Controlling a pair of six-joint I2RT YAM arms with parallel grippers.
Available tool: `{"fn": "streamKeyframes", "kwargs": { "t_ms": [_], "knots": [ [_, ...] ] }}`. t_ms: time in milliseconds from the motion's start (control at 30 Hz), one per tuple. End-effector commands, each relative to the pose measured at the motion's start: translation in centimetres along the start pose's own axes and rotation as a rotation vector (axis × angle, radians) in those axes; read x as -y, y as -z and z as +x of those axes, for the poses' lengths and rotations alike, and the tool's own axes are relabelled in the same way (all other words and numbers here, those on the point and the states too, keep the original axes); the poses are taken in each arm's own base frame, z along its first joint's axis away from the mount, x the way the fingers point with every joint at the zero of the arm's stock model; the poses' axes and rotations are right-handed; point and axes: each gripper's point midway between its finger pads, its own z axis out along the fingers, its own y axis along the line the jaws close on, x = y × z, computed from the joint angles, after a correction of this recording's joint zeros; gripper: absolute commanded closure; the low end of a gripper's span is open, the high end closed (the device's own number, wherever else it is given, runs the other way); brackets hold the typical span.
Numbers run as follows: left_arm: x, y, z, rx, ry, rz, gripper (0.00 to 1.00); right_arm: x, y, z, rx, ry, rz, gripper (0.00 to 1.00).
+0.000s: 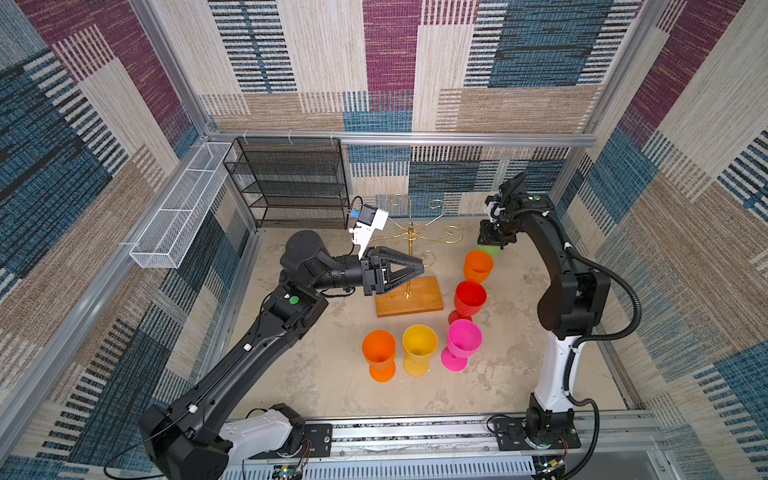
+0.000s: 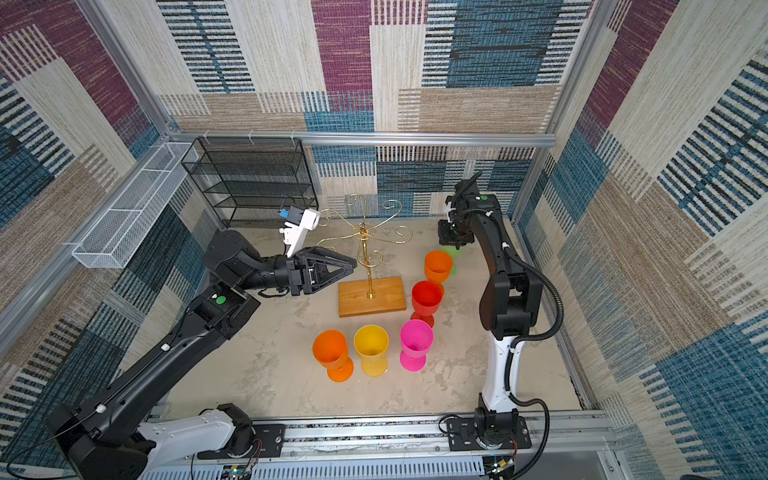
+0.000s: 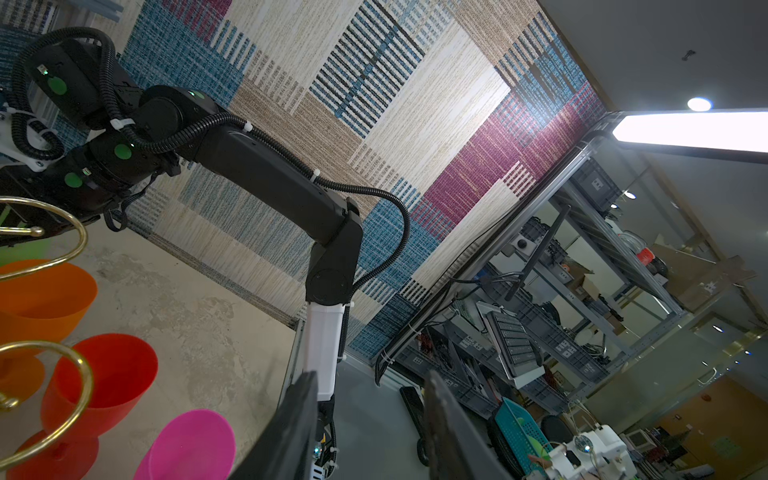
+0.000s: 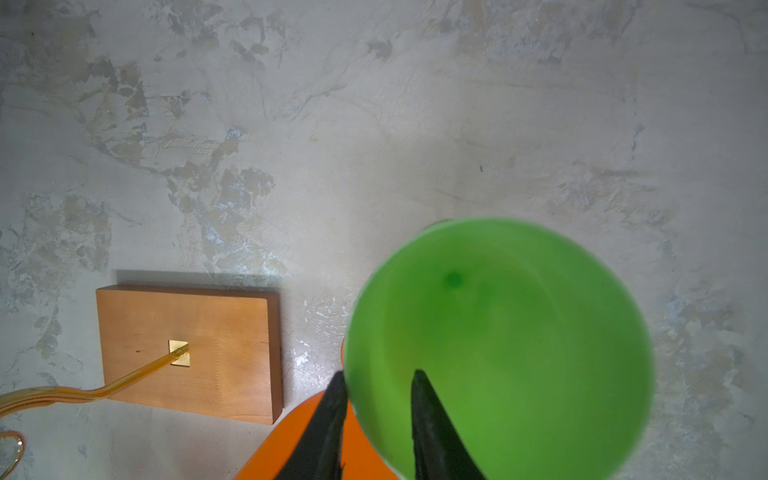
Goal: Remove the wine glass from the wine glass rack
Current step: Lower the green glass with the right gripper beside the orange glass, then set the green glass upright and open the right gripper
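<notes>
Watching both top views, I am seeing the left gripper (image 1: pixel 422 267) hovering level, tips just beside the wine glass rack (image 1: pixel 410 245) pole, while the right gripper (image 1: pixel 493 242) is pointing down over the green wine glass (image 1: pixel 491 252), upright beneath it, off the rack. Left wrist view: those jaws are standing spread. Right wrist view: the jaws are sitting parted astride the glass rim.
</notes>
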Motion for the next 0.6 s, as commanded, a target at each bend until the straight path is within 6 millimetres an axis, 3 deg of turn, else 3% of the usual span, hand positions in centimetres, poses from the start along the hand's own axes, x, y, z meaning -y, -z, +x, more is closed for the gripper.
{"fn": "streamKeyframes", "kwargs": {
  "t_ms": [0, 233, 367, 500, 567],
  "knots": [
    [0.6, 0.0, -0.1, 0.001, -0.027, 0.025, 0.56, -1.2, 1.3, -1.2, 0.055, 0.007, -0.051, 0.7],
    [0.7, 0.1, 0.0, 0.002, -0.031, 0.023, 0.56, -2.3, 2.8, -1.7, 0.101, 0.022, -0.098, 0.7],
    [0.5, 0.5, 0.1, -0.004, -0.051, -0.02, 0.56, -3.0, 4.8, -2.3, 0.164, 0.038, -0.117, 0.7],
    [0.2, 1.4, 0.0, -0.01, -0.112, -0.137, 0.55, -4.6, 8.9, -3.2, 0.304, 0.08, -0.165, 0.7],
    [0.2, 2.2, -0.4, -0.003, -0.158, -0.216, 0.55, -5.0, 11.9, -3.4, 0.402, 0.104, -0.157, 0.7]
  ]
}}
